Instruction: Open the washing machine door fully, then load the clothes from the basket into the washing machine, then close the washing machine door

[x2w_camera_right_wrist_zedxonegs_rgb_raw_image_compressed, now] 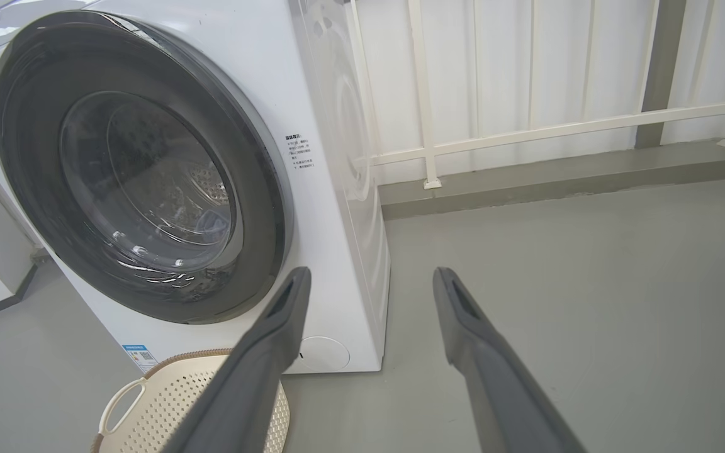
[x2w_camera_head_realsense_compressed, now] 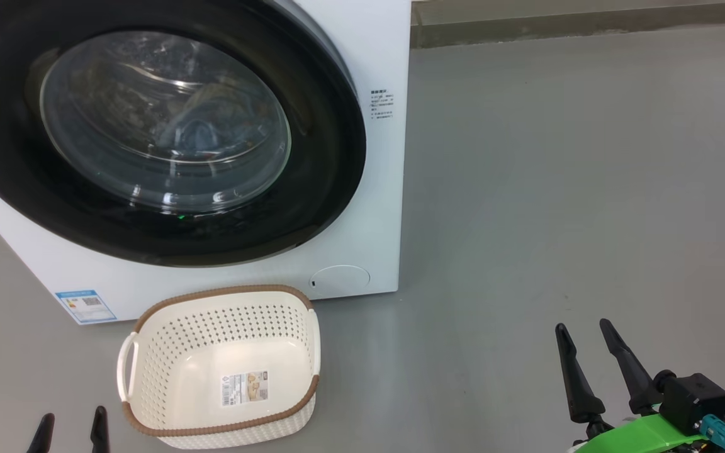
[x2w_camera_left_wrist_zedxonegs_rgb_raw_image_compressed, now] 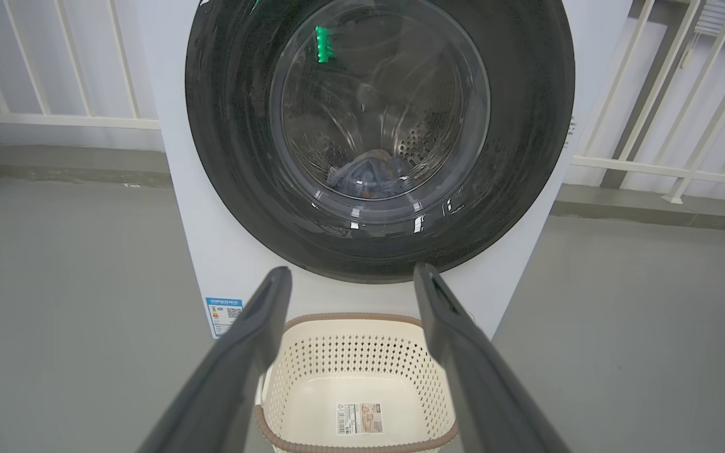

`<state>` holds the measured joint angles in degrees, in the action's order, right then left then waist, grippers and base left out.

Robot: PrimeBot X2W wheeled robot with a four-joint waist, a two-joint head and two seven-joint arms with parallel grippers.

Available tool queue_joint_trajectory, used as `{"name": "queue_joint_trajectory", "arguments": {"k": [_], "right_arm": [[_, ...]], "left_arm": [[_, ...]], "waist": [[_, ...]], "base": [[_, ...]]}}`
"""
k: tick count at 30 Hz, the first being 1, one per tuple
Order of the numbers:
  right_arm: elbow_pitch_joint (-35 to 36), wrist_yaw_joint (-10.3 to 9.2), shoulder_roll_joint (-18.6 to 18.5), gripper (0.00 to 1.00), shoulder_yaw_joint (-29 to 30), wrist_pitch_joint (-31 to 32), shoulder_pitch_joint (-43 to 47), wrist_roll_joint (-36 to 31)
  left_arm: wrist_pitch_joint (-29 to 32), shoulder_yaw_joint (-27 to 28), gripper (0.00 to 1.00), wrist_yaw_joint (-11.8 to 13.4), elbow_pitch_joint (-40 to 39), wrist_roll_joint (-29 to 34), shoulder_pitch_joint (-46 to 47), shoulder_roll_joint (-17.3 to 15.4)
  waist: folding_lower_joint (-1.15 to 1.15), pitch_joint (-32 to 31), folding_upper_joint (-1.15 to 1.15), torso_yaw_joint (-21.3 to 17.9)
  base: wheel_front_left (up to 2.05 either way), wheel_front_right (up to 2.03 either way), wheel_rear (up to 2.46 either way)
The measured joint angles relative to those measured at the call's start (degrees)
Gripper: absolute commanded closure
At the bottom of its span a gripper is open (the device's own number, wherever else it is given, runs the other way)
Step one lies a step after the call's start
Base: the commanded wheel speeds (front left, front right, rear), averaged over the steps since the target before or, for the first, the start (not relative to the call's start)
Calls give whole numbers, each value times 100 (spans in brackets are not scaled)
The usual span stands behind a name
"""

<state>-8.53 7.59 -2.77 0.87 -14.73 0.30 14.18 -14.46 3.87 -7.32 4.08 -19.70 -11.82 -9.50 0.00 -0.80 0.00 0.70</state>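
While washing machine door (x2w_camera_head_realsense_compressed: 161, 126) sits shut, left gripper (x2w_camera_head_realsense_compressed: 73, 414), right gripper (x2w_camera_head_realsense_compressed: 584, 326) gape; left wrist view reveals clothes (x2w_camera_left_wrist_zedxonegs_rgb_raw_image_compressed: 369, 176) inside.

basket (x2w_camera_head_realsense_compressed: 167, 352) before washing machine (x2w_camera_head_realsense_compressed: 375, 50)

Grey flr (x2w_camera_head_realsense_compressed: 557, 157), wht railing (x2w_camera_right_wrist_zedxonegs_rgb_raw_image_compressed: 421, 94) behind.
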Motion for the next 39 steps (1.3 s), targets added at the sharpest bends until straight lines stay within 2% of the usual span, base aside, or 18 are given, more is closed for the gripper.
{"name": "queue_joint_trajectory", "arguments": {"k": [13,14,20,39], "right_arm": [[-36,0,7,0,115,0,1,-42],[-59,0,8,100,115,0,0,-40],[-472,0,47,100,112,25,121,13],[-505,0,48,100,172,336,113,1158]], "left_arm": [[0,-86,0,0,62,26,-5,12],[2,-120,100,1,89,23,-7,23],[37,-240,100,1,454,-24,-32,324],[336,-223,100,1,546,-1116,73,350]], "waist": [[0,-54,0,81],[0,-55,0,83],[0,-55,0,83],[1,-32,0,59]], "base": [[0,0,0],[0,0,0],[0,0,0],[0,0,0]]}}
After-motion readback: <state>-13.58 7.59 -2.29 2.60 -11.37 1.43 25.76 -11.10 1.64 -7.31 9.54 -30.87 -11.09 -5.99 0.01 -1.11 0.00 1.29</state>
